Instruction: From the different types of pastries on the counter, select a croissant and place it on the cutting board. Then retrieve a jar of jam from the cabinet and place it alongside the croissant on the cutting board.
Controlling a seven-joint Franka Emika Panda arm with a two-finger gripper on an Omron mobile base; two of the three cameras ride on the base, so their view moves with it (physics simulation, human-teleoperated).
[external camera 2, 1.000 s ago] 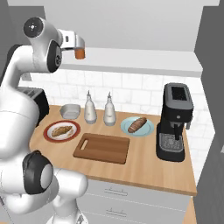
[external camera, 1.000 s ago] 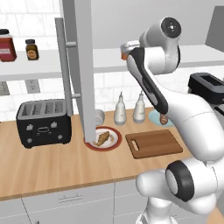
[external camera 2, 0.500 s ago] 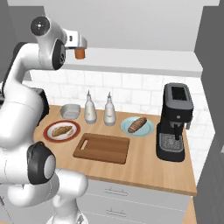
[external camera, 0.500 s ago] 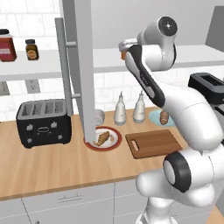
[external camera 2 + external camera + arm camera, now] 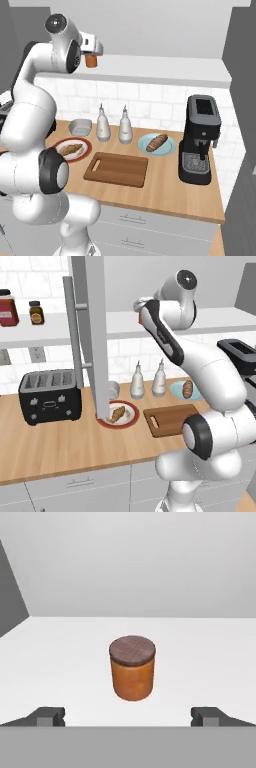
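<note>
A: Dark fingertips (image 5: 50, 716) are seen spread wide, nothing held; gripper (image 5: 128, 719) is raised at the cabinet (image 5: 90, 331) shelf.
B: Jar of jam (image 5: 132, 668)?
A: Found upright on the white shelf just ahead, centred between the tips, untouched.
B: Croissant (image 5: 116, 414)?
A: Left on a red-rimmed plate (image 5: 131, 421) far below, beside the cutting board (image 5: 116, 169); board is bare.
</note>
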